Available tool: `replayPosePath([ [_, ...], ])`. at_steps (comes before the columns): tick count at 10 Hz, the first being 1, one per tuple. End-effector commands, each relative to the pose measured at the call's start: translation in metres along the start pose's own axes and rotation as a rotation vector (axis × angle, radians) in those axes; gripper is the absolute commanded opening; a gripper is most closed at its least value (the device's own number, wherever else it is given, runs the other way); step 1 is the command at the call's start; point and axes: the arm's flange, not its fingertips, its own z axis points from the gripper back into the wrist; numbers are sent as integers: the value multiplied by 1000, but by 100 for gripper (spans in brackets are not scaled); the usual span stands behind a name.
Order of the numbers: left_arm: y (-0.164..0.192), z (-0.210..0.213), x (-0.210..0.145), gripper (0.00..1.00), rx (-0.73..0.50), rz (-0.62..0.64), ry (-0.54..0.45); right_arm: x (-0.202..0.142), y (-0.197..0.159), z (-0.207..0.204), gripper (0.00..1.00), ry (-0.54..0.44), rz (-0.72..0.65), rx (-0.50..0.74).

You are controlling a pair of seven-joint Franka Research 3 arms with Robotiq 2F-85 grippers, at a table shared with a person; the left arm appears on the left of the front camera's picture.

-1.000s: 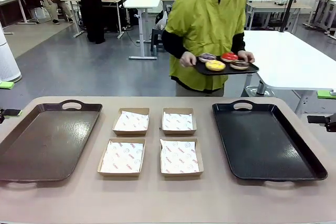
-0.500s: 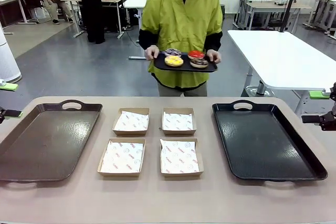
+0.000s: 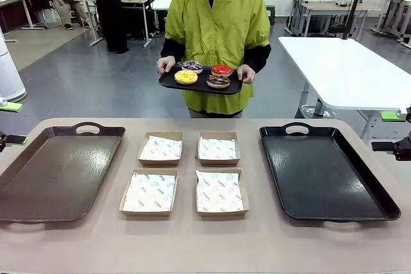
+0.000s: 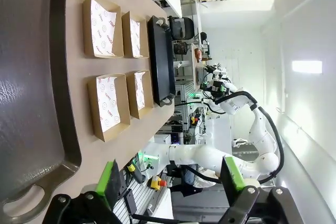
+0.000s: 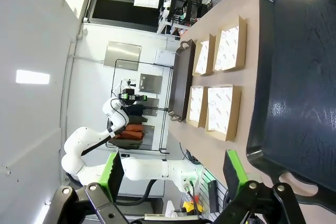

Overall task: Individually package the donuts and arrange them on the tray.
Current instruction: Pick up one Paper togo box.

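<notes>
Our left hand and right hand both hang open and empty, while the donuts sit on a small black tray the person holds beyond the far edge of the surface.

The tan table carries a brown tray at its left end and a black tray at its right end. Between them, four shallow cardboard boxes lined with white printed paper sit two by two, none touching.
</notes>
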Motion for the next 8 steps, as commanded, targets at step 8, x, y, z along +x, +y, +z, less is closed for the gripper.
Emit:
replayPosePath([
  [8,-1,3,-1,100,-14,-6,-3,0,0,1,100,-4,1,12],
])
